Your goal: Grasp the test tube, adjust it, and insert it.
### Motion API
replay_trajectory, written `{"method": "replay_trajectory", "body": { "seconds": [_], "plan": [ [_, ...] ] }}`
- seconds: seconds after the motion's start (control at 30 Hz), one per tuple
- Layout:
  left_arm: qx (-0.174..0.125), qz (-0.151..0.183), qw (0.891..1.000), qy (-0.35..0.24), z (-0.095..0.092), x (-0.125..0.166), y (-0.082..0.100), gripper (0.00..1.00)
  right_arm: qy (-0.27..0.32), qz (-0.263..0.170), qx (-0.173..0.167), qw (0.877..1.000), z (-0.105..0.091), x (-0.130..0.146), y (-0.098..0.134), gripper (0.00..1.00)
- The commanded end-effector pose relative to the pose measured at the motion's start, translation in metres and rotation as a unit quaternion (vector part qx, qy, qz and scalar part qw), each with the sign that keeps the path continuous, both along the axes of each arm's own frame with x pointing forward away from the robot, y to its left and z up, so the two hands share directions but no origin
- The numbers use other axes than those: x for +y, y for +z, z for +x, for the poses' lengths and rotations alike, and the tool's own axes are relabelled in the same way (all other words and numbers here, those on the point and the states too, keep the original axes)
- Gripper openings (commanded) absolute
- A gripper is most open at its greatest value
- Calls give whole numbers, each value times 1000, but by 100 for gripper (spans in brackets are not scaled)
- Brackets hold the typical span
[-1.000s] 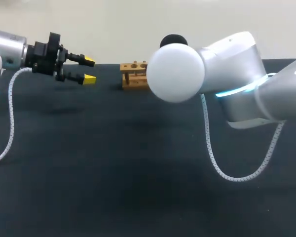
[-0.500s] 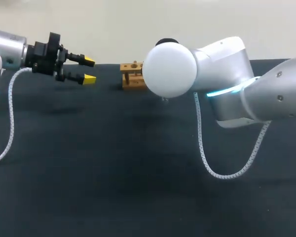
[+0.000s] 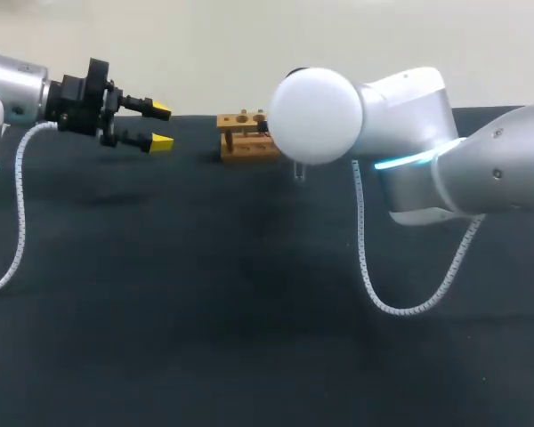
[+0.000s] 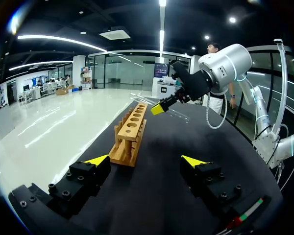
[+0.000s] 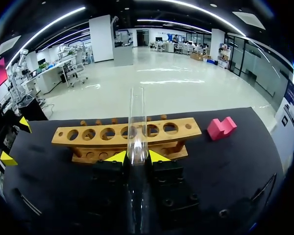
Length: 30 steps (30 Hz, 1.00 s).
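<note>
Because the right gripper [image 5: 137, 157] pinches the clear glass test tube [image 5: 136, 122] only between its two yellow tips, with the tube running out along the fingers, the grip looks narrow and smooth. I judge the glass could slide or swivel once it is re-angled for insertion.

Just ahead of it, the tube crosses over the light wooden rack with a row of round holes [image 5: 98, 142]. In the right wrist view it lines up roughly with a middle hole but hangs above the top plank and enters none. If it comes down off-centre, the end could strike the plank between holes. That might chip the glass or shove the light rack along the black table [image 5: 225, 166].

A small pink notched block [image 5: 220, 128] lies beside the rack's end, apart from it, and seems out of the way. Farther off, the left gripper [image 3: 160, 126] hangs spread and empty, well apart from the rack.

Several things are hard to make out. From the head view, the right arm's white rounded joint [image 3: 316, 116] hides the right gripper, and only a sliver of glass [image 3: 298, 172] shows below it. I cannot tell which end of the tube leads, nor how far it extends back behind the fingers. In the left wrist view the tube is only a faint streak.
</note>
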<state>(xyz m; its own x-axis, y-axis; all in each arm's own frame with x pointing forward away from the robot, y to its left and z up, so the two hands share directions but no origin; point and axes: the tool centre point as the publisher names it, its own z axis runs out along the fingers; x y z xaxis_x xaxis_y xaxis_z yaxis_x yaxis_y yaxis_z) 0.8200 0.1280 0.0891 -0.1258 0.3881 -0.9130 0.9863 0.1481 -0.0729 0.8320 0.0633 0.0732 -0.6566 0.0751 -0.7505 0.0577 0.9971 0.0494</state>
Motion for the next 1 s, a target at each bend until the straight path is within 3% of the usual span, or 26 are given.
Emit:
{"method": "replay_trajectory", "body": {
  "seconds": [0.03,1.0],
  "plan": [
    [-1,-1,1000,-1,0,1,-1,100,4,4,2,1000,4,-1,-5,0],
    [-1,-1,1000,-1,0,1,-1,100,17,12,34,999,4,0,-18,0]
  ]
}}
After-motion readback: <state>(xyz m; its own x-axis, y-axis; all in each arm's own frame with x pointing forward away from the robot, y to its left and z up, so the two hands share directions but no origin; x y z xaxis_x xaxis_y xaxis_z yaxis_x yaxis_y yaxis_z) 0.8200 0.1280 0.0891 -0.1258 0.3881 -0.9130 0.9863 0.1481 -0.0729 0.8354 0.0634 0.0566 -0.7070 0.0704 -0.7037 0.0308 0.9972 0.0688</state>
